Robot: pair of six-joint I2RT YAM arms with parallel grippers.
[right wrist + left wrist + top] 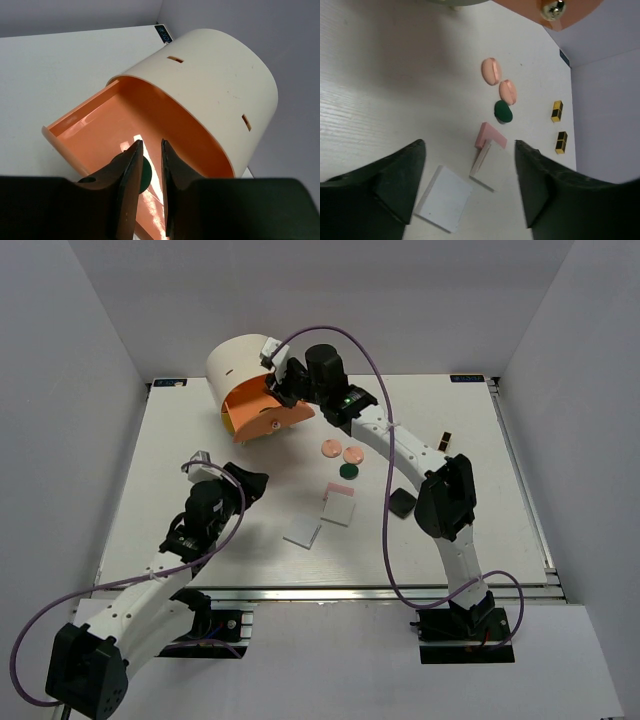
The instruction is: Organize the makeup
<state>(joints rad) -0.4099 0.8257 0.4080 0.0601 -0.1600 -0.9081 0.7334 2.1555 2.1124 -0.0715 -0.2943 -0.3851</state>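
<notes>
Right wrist view: the right tool (151, 142), fingers a narrow slit apart, hangs over a green disc (146, 175) in the orange drawer (90, 135). Left tool (469, 145) spread wide above the desk (395, 75). Pink discs (491, 71) there look light, stiff, slick; pinch across the rim.

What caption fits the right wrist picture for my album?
Right tool over the open orange drawer, a green disc showing between its tips.

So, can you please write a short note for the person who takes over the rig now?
Left gripper: open, empty, near the white squares.
Right gripper: jaws nearly together in the open orange drawer, a green disc at them; grip unclear.
Done: at most that one disc.
Left on the table: two pink discs, second green disc, pink square, black compact, two black-gold pieces.
</notes>
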